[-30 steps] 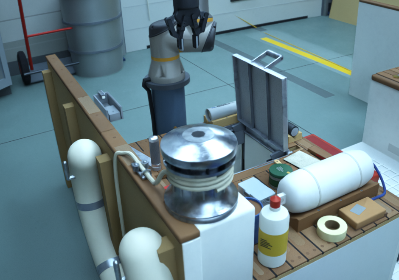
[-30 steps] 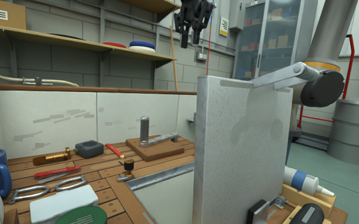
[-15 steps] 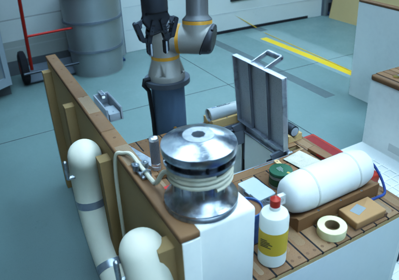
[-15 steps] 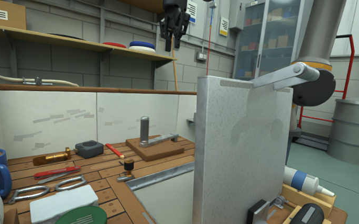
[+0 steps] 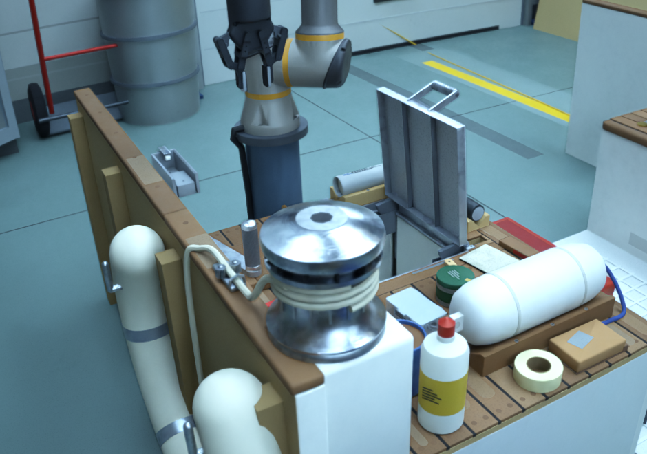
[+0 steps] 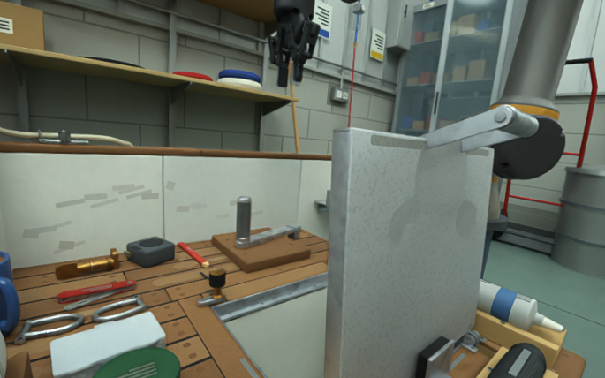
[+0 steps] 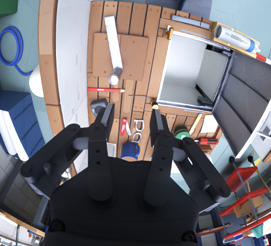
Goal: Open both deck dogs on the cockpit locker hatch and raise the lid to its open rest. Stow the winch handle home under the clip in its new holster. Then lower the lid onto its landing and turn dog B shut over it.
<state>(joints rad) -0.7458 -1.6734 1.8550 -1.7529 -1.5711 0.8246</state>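
My gripper (image 5: 252, 80) (image 6: 290, 75) (image 7: 131, 116) is open and empty, high above the deck. The winch handle (image 6: 260, 230) (image 7: 113, 48) lies on a brown pad far below, its grip (image 5: 250, 247) standing upright. The hatch lid (image 5: 424, 160) (image 6: 408, 249) (image 7: 242, 106) stands raised at the far side of the open locker (image 7: 188, 71). One dog (image 6: 215, 287) (image 7: 154, 106) with a dark knob sits at the near corner of the opening. Another dog (image 7: 168, 33) sits at the opposite corner. The grey holster (image 5: 175, 170) hangs on the inner face of the coaming.
Behind the deck rises the arm's pedestal (image 5: 273, 166). A large winch drum (image 5: 323, 273) stands at the coaming's end. A pencil (image 7: 106, 89), knife (image 7: 123, 127), shackles (image 7: 137, 130), blue mug (image 7: 129, 151) and green tin (image 7: 182, 132) litter the deck. A sealant tube (image 7: 236, 38) lies beside the hinge.
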